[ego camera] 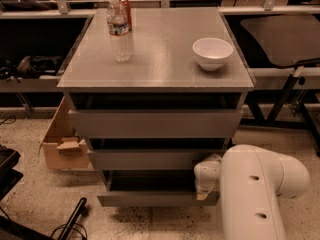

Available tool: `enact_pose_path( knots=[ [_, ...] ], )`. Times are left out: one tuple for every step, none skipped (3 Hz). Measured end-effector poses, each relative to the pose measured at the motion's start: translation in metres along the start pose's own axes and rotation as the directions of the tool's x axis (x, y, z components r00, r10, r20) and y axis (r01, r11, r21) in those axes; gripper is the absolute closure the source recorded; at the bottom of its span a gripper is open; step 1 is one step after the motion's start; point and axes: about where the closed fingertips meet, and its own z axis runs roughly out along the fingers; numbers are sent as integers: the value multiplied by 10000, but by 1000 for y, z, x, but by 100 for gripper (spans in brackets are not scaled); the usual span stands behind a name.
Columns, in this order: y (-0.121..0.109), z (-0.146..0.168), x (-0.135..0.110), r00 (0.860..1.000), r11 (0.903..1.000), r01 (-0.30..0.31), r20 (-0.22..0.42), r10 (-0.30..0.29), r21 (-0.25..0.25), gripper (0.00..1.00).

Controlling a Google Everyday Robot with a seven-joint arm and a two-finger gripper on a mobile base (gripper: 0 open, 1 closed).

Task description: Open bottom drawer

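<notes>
The grey cabinet has three handle-less drawers. The bottom drawer (150, 199), the narrowest and shortest front, stands pulled out a little, showing a dark gap behind its front panel. My white arm comes in from the lower right. My gripper (204, 191) hangs at the right end of the bottom drawer's top edge, with its wrist above it. The fingers are hidden behind the wrist and the drawer front. The middle drawer (150, 160) and the top drawer (155, 123) sit above.
On the cabinet top (160, 59) stand a plastic water bottle (120, 31) with a can behind it and a white bowl (212, 52). A cardboard box (62, 146) lies on the floor to the left. Black cables and a stand sit at the lower left.
</notes>
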Motion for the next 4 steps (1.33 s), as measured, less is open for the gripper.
enact_pose_path(
  knots=[
    [0, 0, 0, 10000, 10000, 0, 0, 0, 0, 21],
    [0, 0, 0, 10000, 10000, 0, 0, 0, -1, 1],
    [0, 0, 0, 10000, 10000, 0, 0, 0, -1, 0],
    [20, 8, 3, 9998, 9997, -118, -192, 115, -190, 0]
  ],
)
